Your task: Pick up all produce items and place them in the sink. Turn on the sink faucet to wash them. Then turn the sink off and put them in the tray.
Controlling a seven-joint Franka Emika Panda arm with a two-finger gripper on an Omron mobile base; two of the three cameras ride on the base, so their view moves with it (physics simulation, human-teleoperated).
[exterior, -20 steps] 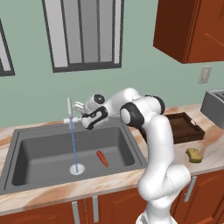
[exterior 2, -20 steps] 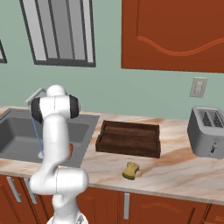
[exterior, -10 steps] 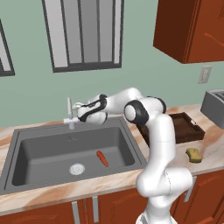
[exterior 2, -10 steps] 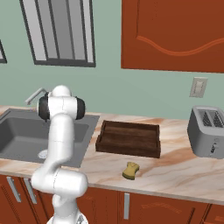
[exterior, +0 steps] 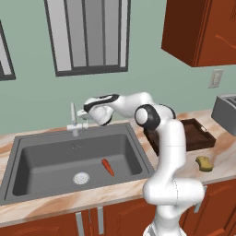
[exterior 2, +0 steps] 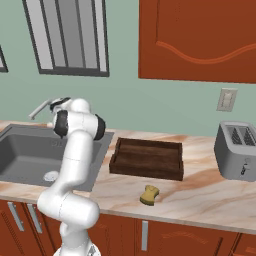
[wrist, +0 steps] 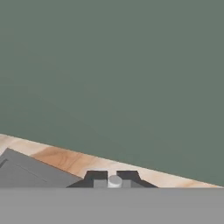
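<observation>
The sink is a dark grey basin with a round silver drain. A small red-orange carrot-like produce item lies on the basin floor, right of the drain. The sink faucet stands at the back rim with no water running; its spout also appears in the right base view. My gripper hovers just right of the faucet, above its small side handle, fingers close together. In the hand view the dark fingertips frame a small silver stub against the marbled counter. The dark brown tray sits right of the sink.
A yellow sponge lies on the marbled counter in front of the tray. A grey toaster stands at the far right. Behind the sink are a window and the green wall; red-brown cabinets hang above.
One second ago water ran from the faucet to the drain; the stream has stopped. My hand has stayed by the faucet. The carrot has not moved.
</observation>
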